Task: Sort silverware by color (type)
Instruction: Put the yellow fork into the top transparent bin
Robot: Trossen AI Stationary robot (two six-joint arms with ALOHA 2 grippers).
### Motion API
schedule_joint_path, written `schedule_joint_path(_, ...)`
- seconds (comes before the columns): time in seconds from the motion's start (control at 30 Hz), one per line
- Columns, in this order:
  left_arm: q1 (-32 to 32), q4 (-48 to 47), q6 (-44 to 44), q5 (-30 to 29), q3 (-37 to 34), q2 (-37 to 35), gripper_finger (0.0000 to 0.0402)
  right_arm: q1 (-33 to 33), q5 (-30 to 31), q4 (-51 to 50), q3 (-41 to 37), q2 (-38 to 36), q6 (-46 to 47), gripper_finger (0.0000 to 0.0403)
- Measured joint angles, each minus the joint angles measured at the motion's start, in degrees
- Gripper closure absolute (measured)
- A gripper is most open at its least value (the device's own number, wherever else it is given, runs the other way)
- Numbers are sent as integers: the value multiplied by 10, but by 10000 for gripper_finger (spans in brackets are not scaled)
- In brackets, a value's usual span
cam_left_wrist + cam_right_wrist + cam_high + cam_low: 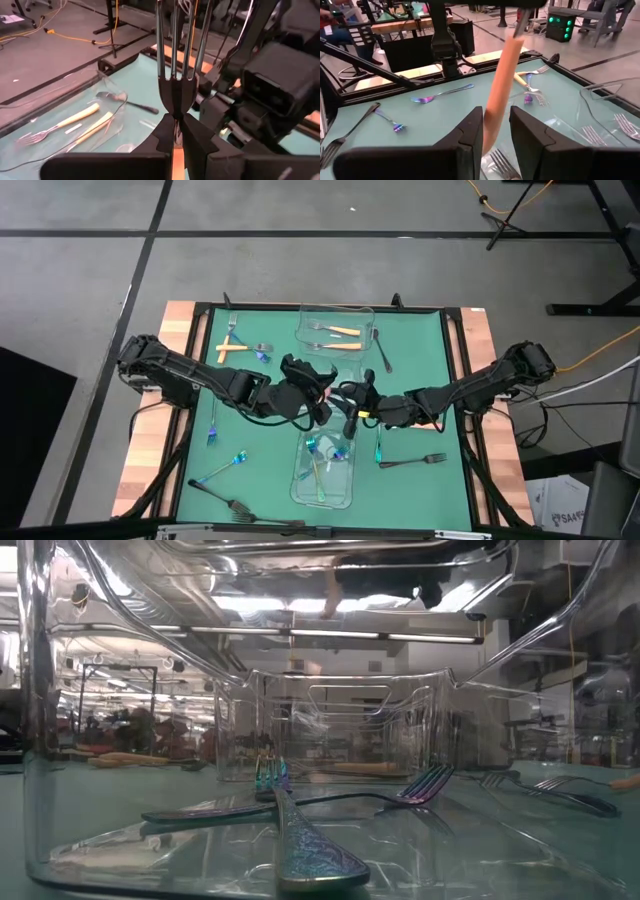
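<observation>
Orange-handled fork (176, 75) mid-table, pinched at neck by left gripper (175, 131) — handle between right gripper (496, 131) fingers, not yet clamped; long axis spanning both, equally near.

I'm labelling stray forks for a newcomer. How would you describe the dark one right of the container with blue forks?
Find the green mat, then the clear container holding iridescent forks. Right of it lies the dark fork, crosswise; its neighbour, the blue fork, is iridescent and points lengthwise.
</observation>
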Motion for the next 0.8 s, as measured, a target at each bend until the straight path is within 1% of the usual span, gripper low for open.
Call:
schedule_joint_path(0.23, 0, 47, -2, -5, 0, 12, 386, -13, 3, 4, 0, 0, 1, 315)
schedule_joint_path(0.53, 0, 60, -3, -8, 0, 19, 386, -14, -18, 7, 0, 0, 1, 316)
schedule_joint_path(0.63, 0, 59, -4, -10, 0, 19, 386, -14, -18, 5, 0, 0, 1, 333)
schedule_joint_path(0.8, 0, 58, -7, -12, 0, 19, 386, -14, -17, 4, 0, 0, 3, 379)
